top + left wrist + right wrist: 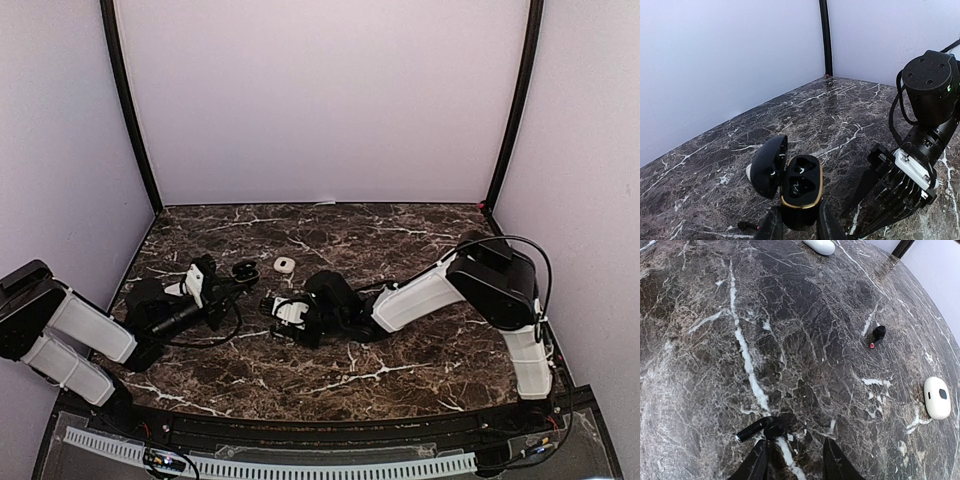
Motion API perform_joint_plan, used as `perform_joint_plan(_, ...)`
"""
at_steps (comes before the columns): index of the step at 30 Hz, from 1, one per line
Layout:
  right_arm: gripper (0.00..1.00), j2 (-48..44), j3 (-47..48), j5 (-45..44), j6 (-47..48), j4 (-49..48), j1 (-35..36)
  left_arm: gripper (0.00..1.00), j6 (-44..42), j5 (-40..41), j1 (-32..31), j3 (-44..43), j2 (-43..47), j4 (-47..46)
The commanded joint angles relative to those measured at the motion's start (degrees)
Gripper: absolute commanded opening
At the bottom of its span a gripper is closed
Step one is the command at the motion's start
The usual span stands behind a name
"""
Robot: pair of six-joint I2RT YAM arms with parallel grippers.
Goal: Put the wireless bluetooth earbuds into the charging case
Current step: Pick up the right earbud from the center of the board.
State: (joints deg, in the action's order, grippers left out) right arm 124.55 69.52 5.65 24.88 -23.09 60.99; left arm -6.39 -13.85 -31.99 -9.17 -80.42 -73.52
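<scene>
**Dark marble, walled on three sides**

Pale walls close off the marble table [400,365] at back and sides, and bare stone lies open right of centre. The left gripper [799,216] is clamped on the black charging case [801,186], whose lid is swung open. The right gripper [796,447] stands parted with nothing between its fingers. A black earbud [761,428] lies at one fingertip. The right wrist view shows a second black earbud [878,335], red-tipped, and a white rounded piece [937,398] beyond it.
</scene>
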Motion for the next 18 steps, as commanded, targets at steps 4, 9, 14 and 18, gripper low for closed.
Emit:
perform_joint_plan(4, 0.38, 1.4, 2.1, 2.2, 1.4, 1.0, 1.0, 0.10, 0.2, 0.4, 0.3, 0.6, 1.7, -0.1)
perform_joint_plan(9, 0.39, 2.0, 2.8, 3.2, 1.6, 1.5, 1.0, 0.10, 0.2, 0.6, 0.3, 0.5, 1.8, 0.0)
perform_joint_plan(14, 0.41, 2.6, 3.2, 3.2, 1.5, 0.9, 1.4, 0.10, 1.0, 2.5, 0.3, 1.0, 2.2, -0.3)
perform_joint_plan(18, 0.42, 2.9, 3.4, 3.4, 1.3, 0.2, 1.6, 0.09, 1.3, 4.2, 0.3, 1.5, 2.5, -0.8)
